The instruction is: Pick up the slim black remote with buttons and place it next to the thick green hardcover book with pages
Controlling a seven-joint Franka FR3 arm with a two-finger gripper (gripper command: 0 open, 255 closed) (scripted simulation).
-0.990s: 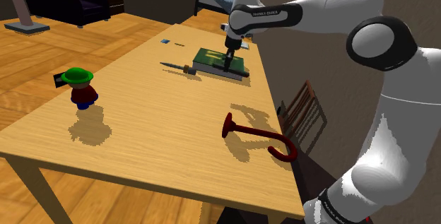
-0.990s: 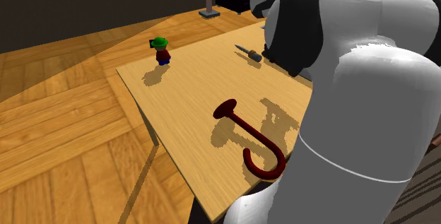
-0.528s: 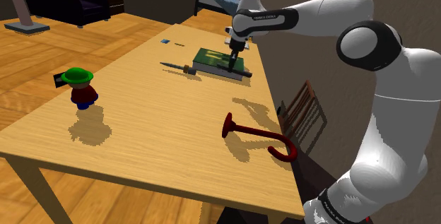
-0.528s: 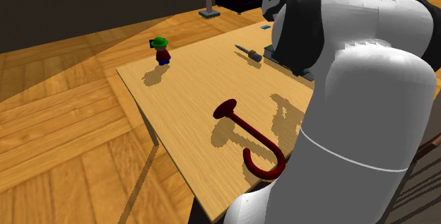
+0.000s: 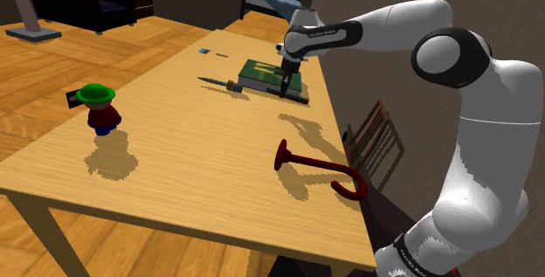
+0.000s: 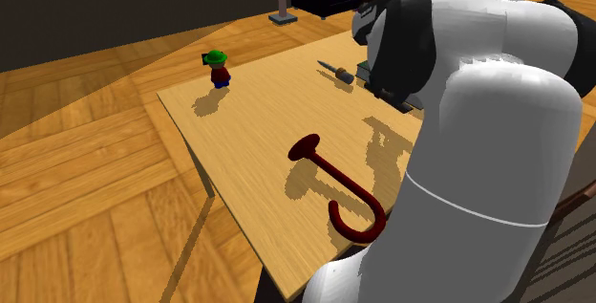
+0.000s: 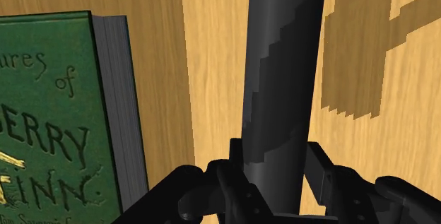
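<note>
Inspection at the table (image 5: 175,157): the gripper (image 5: 286,82) stands over the far corner, at the near edge of the green book (image 5: 262,72). From the wrist view the gripper (image 7: 274,179) has both fingers (image 7: 319,174) pressed against the sides of the remote (image 7: 283,67), so the remote is clasped. It runs lengthwise away from the hand, parallel to the book (image 7: 49,116) and just beside its grey page edge, with a strip of bare wood between the two. Whether the remote's underside touches the table cannot be determined. Its surface reads as plain dark grey, and no buttons can be made out. The book's cover is cut off at the edge, so only part of the gold lettering, "BERRY FINN", can be read. In the shoulder view the remote (image 5: 299,97) shows as a thin dark strip below the gripper, partly masked by it. In the second exterior view the arm's white bulk (image 6: 478,129) covers the book's corner of the table. Elsewhere on the table, well apart from the book: a screwdriver (image 5: 223,83) near its other side, a toy figure in a green hat (image 5: 96,107) and a red hooked cane (image 5: 319,169). A small blue item (image 5: 203,51) beyond the screwdriver is too small to identify.
</note>
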